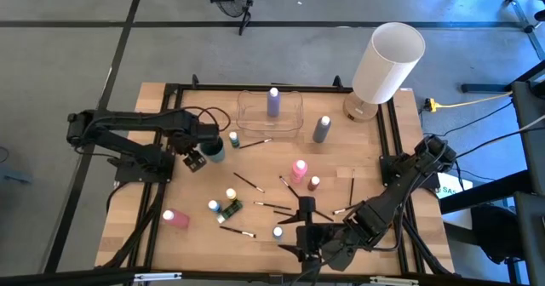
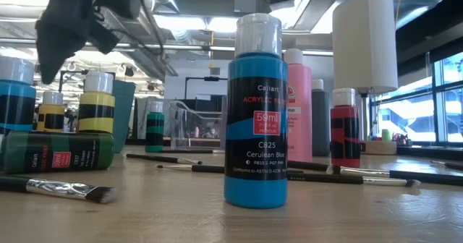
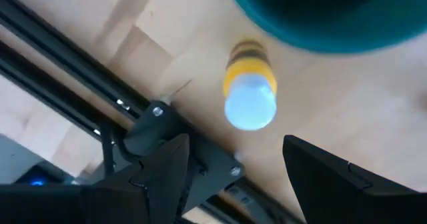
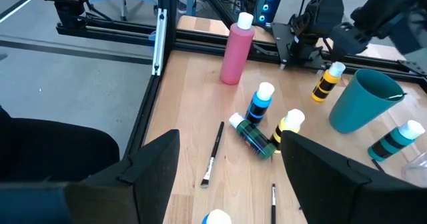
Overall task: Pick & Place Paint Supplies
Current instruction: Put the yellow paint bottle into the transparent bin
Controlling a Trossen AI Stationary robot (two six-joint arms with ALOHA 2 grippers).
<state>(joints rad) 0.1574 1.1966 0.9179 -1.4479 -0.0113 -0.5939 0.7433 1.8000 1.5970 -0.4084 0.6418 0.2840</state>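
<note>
My left gripper hangs open over a small yellow bottle that stands upright beside the teal cup. Its fingers are above the white cap without touching. My right gripper is open near the table's near edge, with a blue bottle just ahead of it. Pink, red, grey, yellow and green bottles and thin brushes are scattered on the table. A purple bottle stands in the clear bin.
A big white lamp stands at the far right corner. A second pink bottle stands near the left edge. A green-banded bottle is next to the cup. Black frame rails run along the table's sides.
</note>
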